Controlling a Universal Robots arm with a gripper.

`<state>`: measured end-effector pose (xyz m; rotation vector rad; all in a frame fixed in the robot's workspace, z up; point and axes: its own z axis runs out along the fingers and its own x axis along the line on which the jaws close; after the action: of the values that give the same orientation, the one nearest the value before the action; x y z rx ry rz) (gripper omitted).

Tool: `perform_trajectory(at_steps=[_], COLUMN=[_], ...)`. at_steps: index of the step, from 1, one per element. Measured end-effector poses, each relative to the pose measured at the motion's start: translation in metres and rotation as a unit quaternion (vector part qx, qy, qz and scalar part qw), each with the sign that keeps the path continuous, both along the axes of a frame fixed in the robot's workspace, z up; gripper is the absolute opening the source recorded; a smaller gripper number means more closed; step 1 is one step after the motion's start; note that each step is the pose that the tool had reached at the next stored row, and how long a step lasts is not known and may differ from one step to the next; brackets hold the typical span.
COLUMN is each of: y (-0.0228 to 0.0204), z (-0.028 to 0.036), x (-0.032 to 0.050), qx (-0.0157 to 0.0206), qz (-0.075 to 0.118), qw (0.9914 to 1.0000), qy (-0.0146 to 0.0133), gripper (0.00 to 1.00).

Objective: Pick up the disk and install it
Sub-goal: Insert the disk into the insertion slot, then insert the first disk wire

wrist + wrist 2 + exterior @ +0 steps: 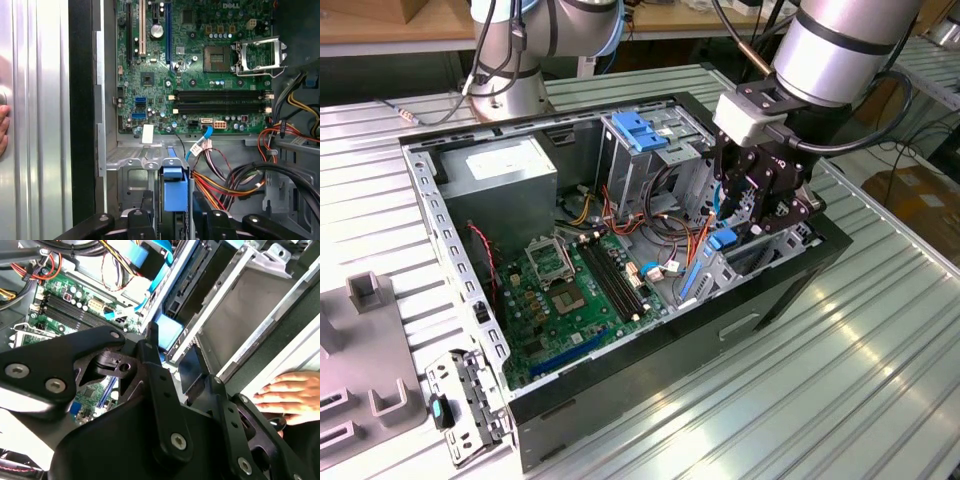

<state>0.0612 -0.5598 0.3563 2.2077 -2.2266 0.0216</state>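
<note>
The disk [175, 187] stands on edge at the drive bay on the open computer case's right side in the exterior view. It shows mostly as its blue carrier end [721, 240], with thin metal edges beside it. My gripper [175, 202] is part open around the disk, one black finger [147, 202] on each side of the carrier. In the second wrist view the blue end [168, 332] pokes past the fingertips [151, 337], next to the grey metal bay [240, 315]. The disk's label is hidden.
The motherboard [570, 290] lies in the case floor, with coloured cables [225, 180] bunched beside the bay. A grey power supply [505, 170] and a bare blue bracket [640, 130] sit further back. A person's hand [287, 390] rests on the table beside the case.
</note>
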Motion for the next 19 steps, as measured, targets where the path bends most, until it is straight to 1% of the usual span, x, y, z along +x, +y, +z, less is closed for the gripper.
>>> perform_trajectory(at_steps=[6, 7, 9, 10, 11, 12, 19], y=[0.0, 0.0, 0.0, 0.0, 0.0, 0.0, 0.0], z=[0.0, 0.0, 0.0, 0.0, 0.0, 0.0, 0.0], x=[0.0, 0.0, 0.0, 0.0, 0.0, 0.0, 0.0], qx=[-0.0001, -0.0001, -0.0002, -0.0001, -0.0001, -0.0002, -0.0005], qz=[0.0, 0.0, 0.0, 0.0, 0.0, 0.0, 0.0], qw=[1.0, 1.0, 1.0, 1.0, 1.0, 1.0, 1.0], qy=[0.0, 0.0, 0.0, 0.0, 0.0, 0.0, 0.0], gripper=[0.44, 0.43, 0.3, 0.3, 0.18, 0.11, 0.11])
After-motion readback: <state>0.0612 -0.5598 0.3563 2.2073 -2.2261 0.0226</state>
